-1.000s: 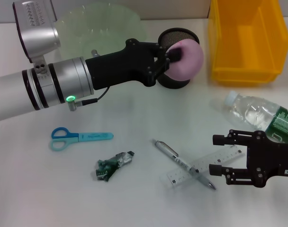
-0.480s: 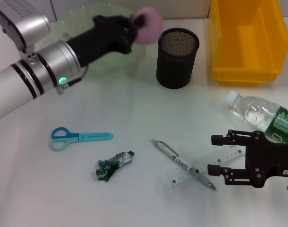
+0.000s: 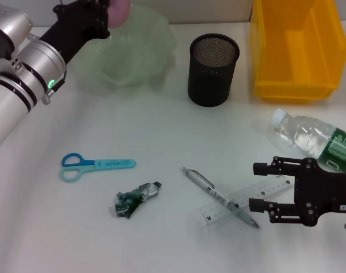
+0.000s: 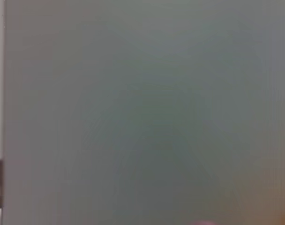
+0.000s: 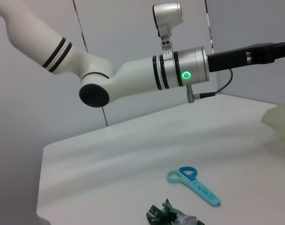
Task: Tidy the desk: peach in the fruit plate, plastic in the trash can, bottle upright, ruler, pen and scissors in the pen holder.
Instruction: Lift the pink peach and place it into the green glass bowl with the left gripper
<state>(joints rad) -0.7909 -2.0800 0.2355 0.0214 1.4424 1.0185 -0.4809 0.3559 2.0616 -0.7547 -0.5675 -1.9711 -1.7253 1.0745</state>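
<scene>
My left gripper (image 3: pixel 106 12) is shut on the pink peach (image 3: pixel 120 9), held above the far left rim of the pale green fruit plate (image 3: pixel 133 54). The black mesh pen holder (image 3: pixel 213 69) stands right of the plate, and the yellow trash can (image 3: pixel 295 48) is at the far right. A clear bottle (image 3: pixel 307 136) lies on its side at the right edge. My right gripper (image 3: pixel 263 185) hovers open next to the ruler (image 3: pixel 250 199), which the pen (image 3: pixel 215 195) crosses. Blue scissors (image 3: pixel 96 164) (image 5: pixel 195 185) and crumpled plastic (image 3: pixel 135 199) (image 5: pixel 170 218) lie at front left.
The white desk (image 3: pixel 161 131) holds every item. In the right wrist view my left arm (image 5: pixel 147 75) stretches across above the desk. The left wrist view shows only a blurred grey-green surface.
My left arm has carried the peach from in front of the pen holder to the left and back, over the fruit plate's far rim. The right arm has not moved.
</scene>
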